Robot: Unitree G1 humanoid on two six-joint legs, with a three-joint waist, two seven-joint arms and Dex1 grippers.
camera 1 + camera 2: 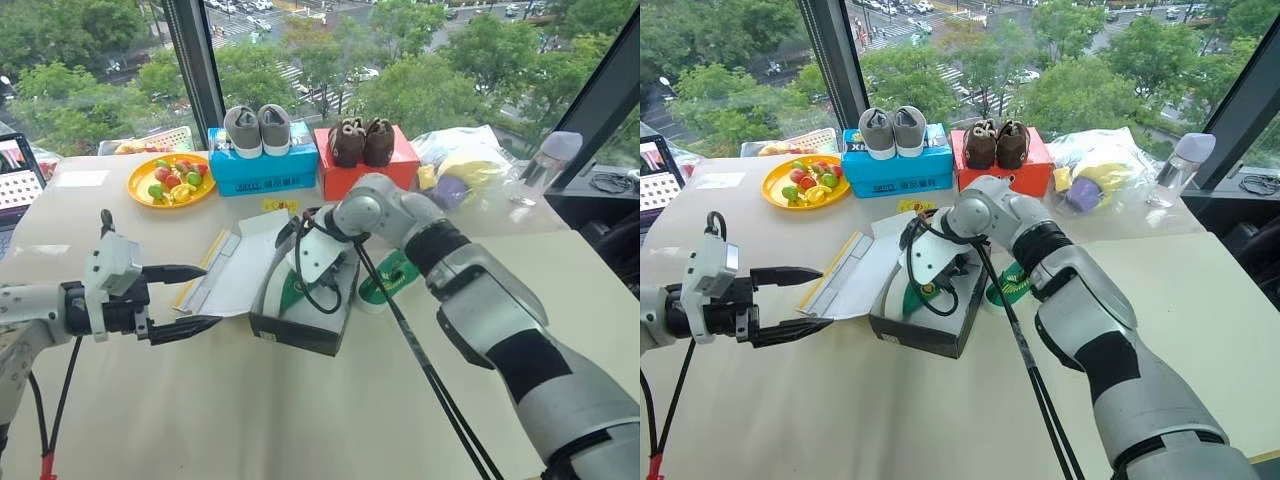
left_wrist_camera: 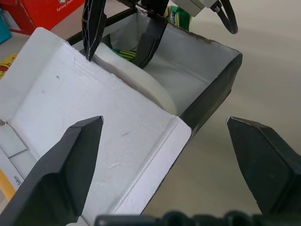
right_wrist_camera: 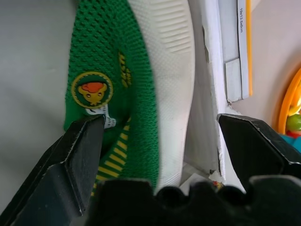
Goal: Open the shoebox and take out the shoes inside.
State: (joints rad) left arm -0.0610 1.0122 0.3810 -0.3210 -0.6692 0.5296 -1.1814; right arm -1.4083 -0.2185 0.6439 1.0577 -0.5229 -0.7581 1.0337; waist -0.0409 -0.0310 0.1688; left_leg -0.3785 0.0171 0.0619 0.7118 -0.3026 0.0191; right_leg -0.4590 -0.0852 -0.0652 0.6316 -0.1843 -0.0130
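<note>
Left gripper and right gripper, fingers apart.

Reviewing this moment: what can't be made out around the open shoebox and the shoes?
- Shoe in the shoebox: head views, mostly behind the right gripper.
- Second shoe beside the box: right forearm crosses it.
- Lid outside: faces down, artwork unseen.
- Blue box lettering: too small.

Silver-black arms — black fingers

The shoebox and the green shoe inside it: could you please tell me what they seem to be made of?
The shoebox looks like cardboard: matte white inner flaps with sharp fold creases and black outer walls. The green shoe seems to be knitted mesh, judging by its open weave, with a matte white ribbed sole, probably rubber or foam.
</note>
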